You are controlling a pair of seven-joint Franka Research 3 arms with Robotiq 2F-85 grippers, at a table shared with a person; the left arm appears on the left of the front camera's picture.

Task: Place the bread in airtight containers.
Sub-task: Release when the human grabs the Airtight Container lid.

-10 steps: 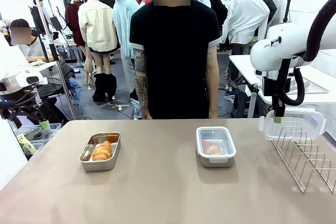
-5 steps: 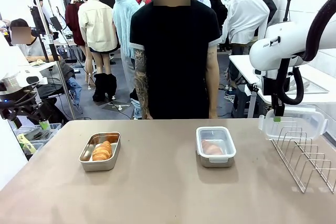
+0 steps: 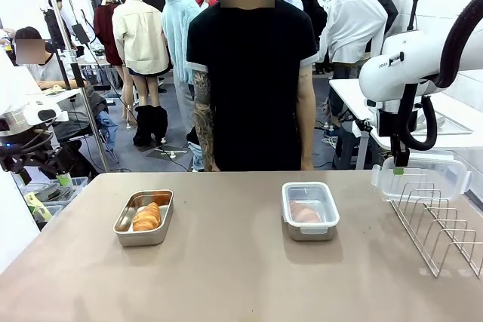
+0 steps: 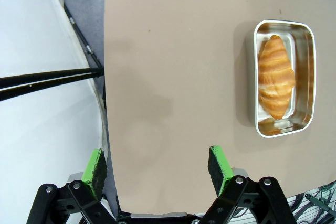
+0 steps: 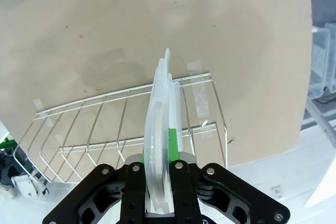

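Now your right gripper [image 5: 160, 192] is clamped on a clear lid [image 3: 420, 177] still standing in the wire rack [image 3: 441, 224], while the left gripper [image 4: 157, 165] hangs with jaws apart near the table edge. One roll [image 3: 146, 216] lies in the open left tub [image 3: 143, 218]; the other tub [image 3: 309, 210] is already lidded. Next, I'd judge, you carry the lid across to the open tub, level it and press it on.

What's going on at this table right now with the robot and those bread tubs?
The right gripper is shut on a clear plastic clip-on lid, which still stands in the wire rack. The steel tub on the robot's left lies open with a golden-brown croissant roll inside. The other steel tub already has its lid on, bread inside. The left gripper hangs open over the table edge. A person in black stands watching.
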